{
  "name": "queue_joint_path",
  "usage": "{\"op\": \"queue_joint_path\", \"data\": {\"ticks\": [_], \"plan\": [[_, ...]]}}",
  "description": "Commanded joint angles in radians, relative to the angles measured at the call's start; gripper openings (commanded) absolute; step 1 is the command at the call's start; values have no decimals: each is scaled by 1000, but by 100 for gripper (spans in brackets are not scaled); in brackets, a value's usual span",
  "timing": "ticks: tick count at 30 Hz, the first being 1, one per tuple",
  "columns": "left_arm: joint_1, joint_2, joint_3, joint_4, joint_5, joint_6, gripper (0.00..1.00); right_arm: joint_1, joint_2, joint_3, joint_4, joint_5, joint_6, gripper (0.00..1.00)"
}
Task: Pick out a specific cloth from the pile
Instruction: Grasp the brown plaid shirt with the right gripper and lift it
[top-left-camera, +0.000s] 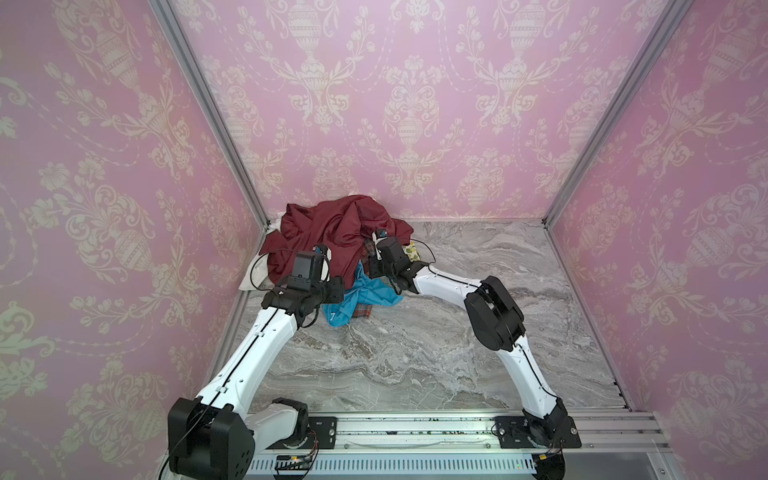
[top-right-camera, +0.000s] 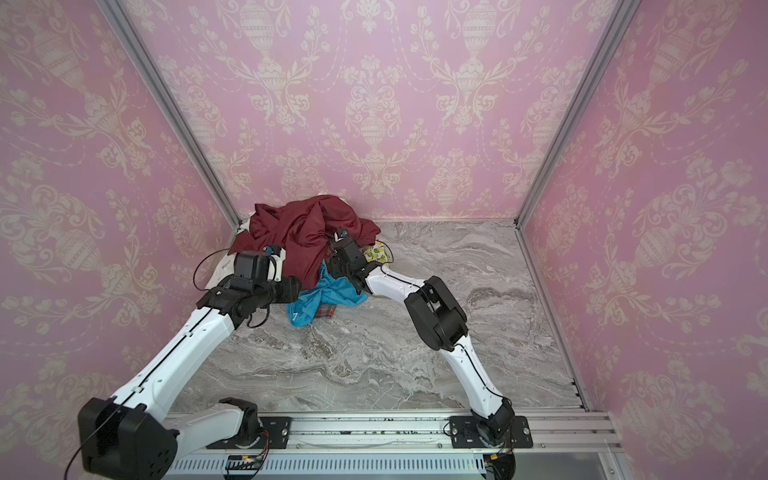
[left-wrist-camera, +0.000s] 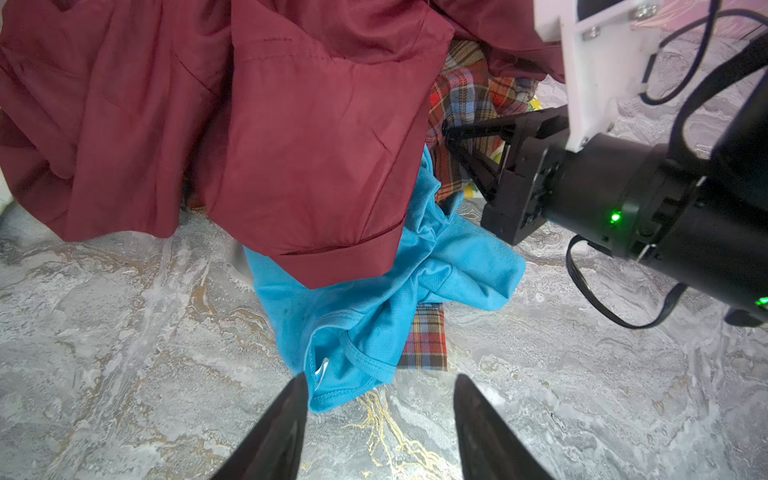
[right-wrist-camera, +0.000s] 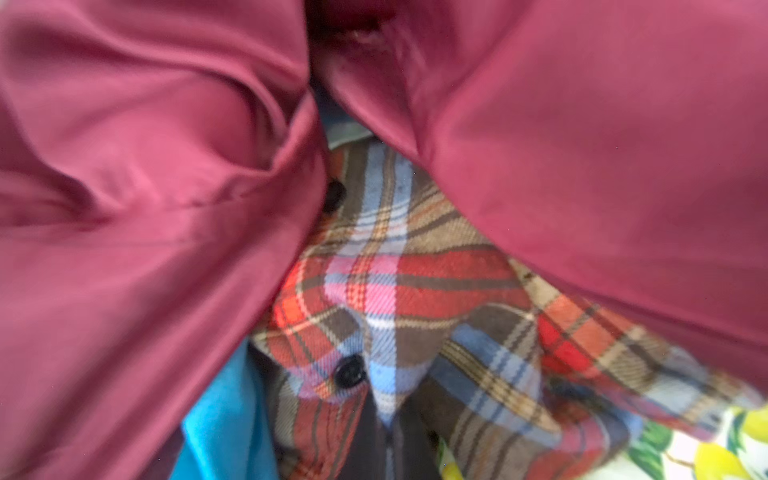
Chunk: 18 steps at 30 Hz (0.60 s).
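The left tool (left-wrist-camera: 380, 375) gapes near blue cloth (left-wrist-camera: 374, 311); right tool (left-wrist-camera: 448, 137) clamps plaid cloth (right-wrist-camera: 395, 291) under maroon garment (right-wrist-camera: 124, 208).

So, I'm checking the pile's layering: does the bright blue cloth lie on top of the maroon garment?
No, the hem of the maroon garment drapes over the bright blue cloth.

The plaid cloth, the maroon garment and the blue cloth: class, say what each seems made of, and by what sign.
The plaid cloth: probably brushed cotton flannel, matte; diagonal weave lines and a soft nap show.
The maroon garment: thin smooth woven fabric, likely synthetic or satin-like; its folds catch a sheen.
The blue cloth: seemingly knitted sports mesh, matte; fine pinhole texture, stitched hem.
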Motion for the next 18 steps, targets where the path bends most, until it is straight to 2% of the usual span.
{"op": "queue_joint_path", "data": {"ticks": [1,10,14,18], "plan": [[-10,-9,-10,5,-13,21,58,-7,-126,-20,72,-39,-20,0],[-9,-21,-16,13,-26,6,59,-6,-294,-39,63,-65,-30,0],[-10,-43,-21,18,-43,1,60,-12,-295,62,21,-85,-50,0],[-10,-73,-28,29,-64,0,61,-15,-247,229,-47,-94,-84,0]]}}
